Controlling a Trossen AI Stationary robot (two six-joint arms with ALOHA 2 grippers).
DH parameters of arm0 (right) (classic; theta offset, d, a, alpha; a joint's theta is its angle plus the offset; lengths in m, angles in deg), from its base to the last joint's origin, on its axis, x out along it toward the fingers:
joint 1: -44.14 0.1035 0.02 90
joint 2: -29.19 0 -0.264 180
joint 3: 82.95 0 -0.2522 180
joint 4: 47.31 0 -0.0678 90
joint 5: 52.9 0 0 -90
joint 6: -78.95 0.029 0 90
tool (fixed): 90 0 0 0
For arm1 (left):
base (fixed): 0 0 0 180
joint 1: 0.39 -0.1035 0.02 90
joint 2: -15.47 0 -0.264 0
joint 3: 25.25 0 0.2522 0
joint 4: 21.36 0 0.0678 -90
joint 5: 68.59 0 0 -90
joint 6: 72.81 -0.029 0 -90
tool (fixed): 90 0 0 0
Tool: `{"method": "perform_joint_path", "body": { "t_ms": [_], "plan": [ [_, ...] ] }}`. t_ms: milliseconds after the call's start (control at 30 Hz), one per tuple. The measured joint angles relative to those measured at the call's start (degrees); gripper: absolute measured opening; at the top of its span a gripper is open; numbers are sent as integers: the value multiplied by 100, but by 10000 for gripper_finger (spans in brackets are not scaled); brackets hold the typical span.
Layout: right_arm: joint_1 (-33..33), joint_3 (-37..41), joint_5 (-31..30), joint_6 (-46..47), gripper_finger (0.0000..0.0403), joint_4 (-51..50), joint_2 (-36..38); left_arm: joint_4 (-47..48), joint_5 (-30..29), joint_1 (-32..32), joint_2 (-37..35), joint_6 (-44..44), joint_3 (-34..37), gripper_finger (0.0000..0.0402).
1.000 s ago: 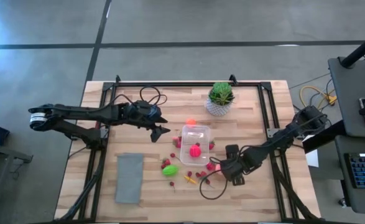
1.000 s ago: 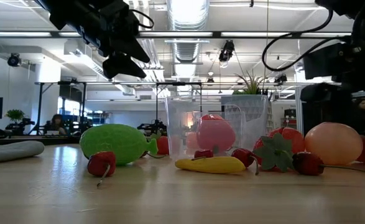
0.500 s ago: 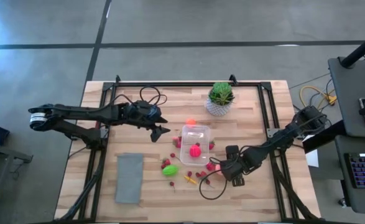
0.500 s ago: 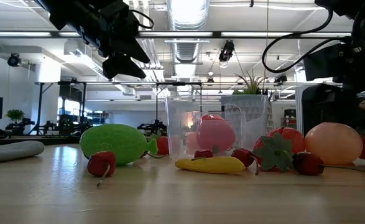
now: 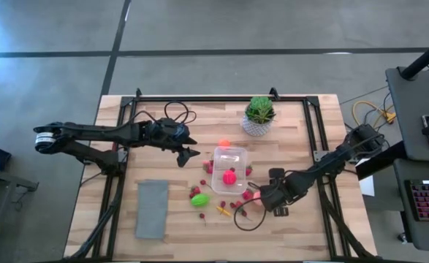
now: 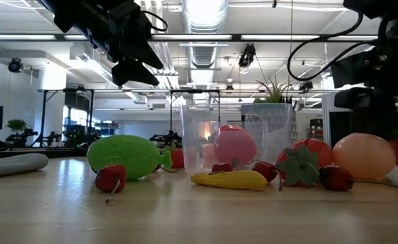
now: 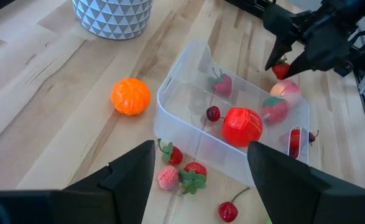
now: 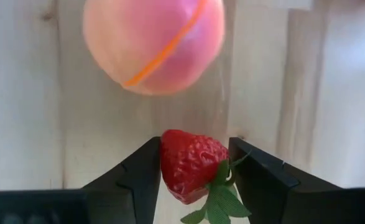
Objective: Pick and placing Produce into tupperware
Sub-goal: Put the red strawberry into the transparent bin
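Your right gripper (image 8: 191, 177) pinches a strawberry (image 8: 191, 165) between its fingers, lower right of the tub (image 5: 229, 168) at the centre of the desk (image 5: 126, 226). Your left gripper (image 5: 187, 153), fingers parted around nothing, hovers upper left of the tub.

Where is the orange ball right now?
In the high view the orange ball sits on the table just outside the clear tub's far edge, between the tub and the potted plant.

Your views: high, straight down over the whole wooden slatted table (image 5: 163, 109); low, level at tabletop; wrist cameras close. High and low share the clear rectangular plastic tub (image 5: 229, 168).
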Motion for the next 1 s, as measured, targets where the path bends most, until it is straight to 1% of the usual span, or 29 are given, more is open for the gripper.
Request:
{"method": "perform_joint_path", "body": {
  "t_ms": [133,300,400,500,567,633,733,800,1000],
  "plan": [
    [-76,-288,-89,49,176,-196,120,-1,0,1,0,0,0,242],
    [-455,-674,-623,128,175,-510,486,0,2,0,0,4,0,242],
    [-858,-848,-873,88,175,-564,803,3,2,1,0,4,0,242],
    [-1414,-995,-893,-160,175,-282,1027,-1,2,0,0,4,0,242],
    [-1791,-1127,-877,-323,175,-40,1047,-1,2,0,0,4,0,242],
    [-2153,-1299,-740,-481,175,210,950,1,2,1,0,0,0,242],
    [-2564,-1593,-136,-571,175,358,603,-1,2,1,0,0,0,242],
    [-2688,-1792,160,-598,175,287,305,-1,2,0,0,0,1,242],
    [-2695,-2286,209,-613,175,286,-390,4,5,1,0,0,0,242]
  ]
}}
